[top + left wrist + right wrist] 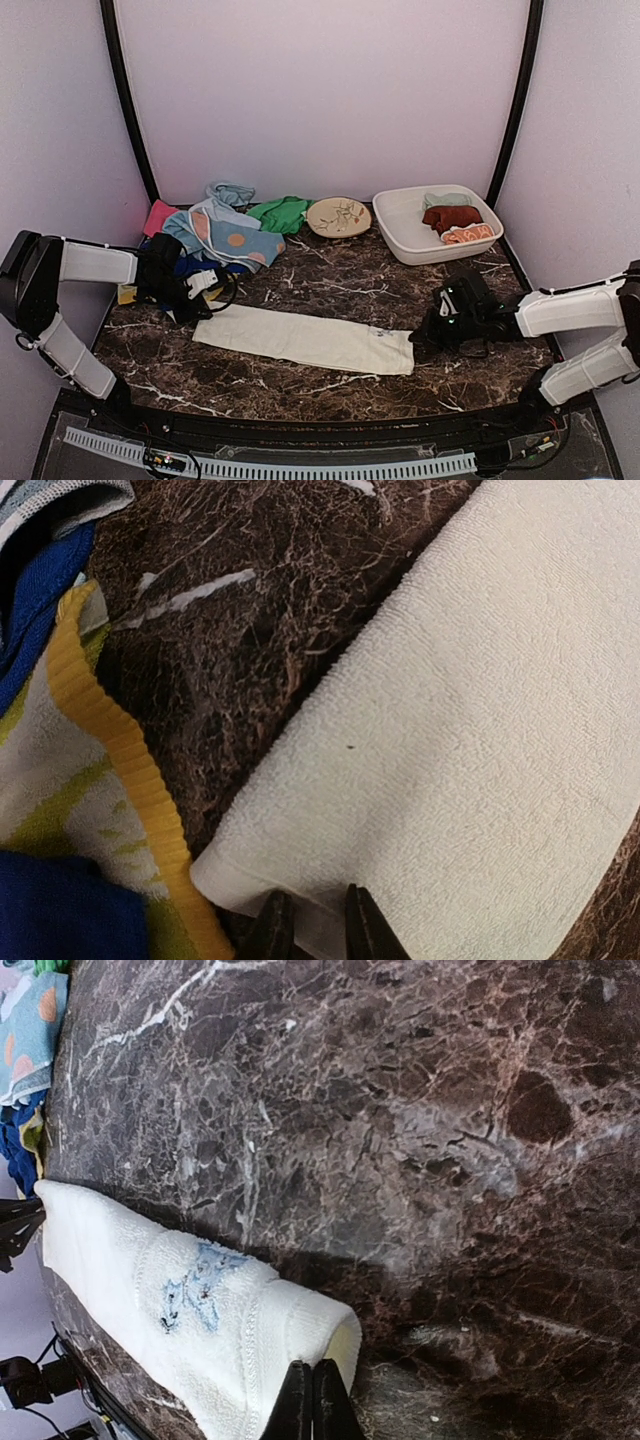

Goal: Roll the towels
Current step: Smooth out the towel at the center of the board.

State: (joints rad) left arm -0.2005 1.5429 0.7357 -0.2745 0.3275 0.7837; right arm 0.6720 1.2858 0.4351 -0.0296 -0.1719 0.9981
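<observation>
A white towel [305, 338] of looped terry is laid as a long flat strip across the veined brown tabletop [330, 275], its left edge pinched by the nearly closed left gripper [315, 932]. Its right end is curled into a thick lip, where the right gripper [309, 1402] is pressed fully closed. A blue embroidery [200, 1288] is shown clearly only by the right wrist view, a ribbed yellow-edged towel [110, 740] close up only by the left.
</observation>
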